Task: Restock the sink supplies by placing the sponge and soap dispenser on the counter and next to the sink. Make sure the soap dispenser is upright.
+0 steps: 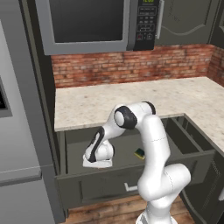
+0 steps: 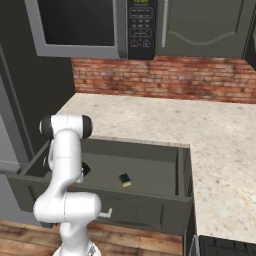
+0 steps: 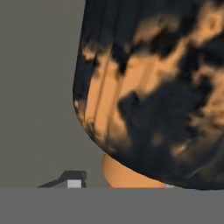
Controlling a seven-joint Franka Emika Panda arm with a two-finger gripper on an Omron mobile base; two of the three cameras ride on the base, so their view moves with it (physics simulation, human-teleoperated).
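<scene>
Hand view sits pressed close against the soap dispenser (image 3: 153, 96), its mottled black and orange body looming large with the orange-tan pump part just below it; one dark fingertip (image 3: 70, 179) shows at the bottom left, and whether the end effector has clenched on the bottle or merely stands around it cannot be told. In the left base view the arm bends down into the open drawer (image 1: 78, 188), the hand low at the drawer's left part; the sponge (image 1: 139, 153) lies on the drawer floor to the right of the hand, apart from it; the bench (image 1: 131, 100) behind is beige speckled stone under a brick wall.

Risks, as I judge them: the bottle seems to lie tilted or on its side relative to the hand, so a grip taken off-centre could let it swivel between the fingers on lifting, and it would then reach the bench not upright; a grip too near the narrow pump could slip; rising carelessly could knock the bottle or the hand against the drawer's front wall; the sponge remains to be fetched afterwards.
</scene>
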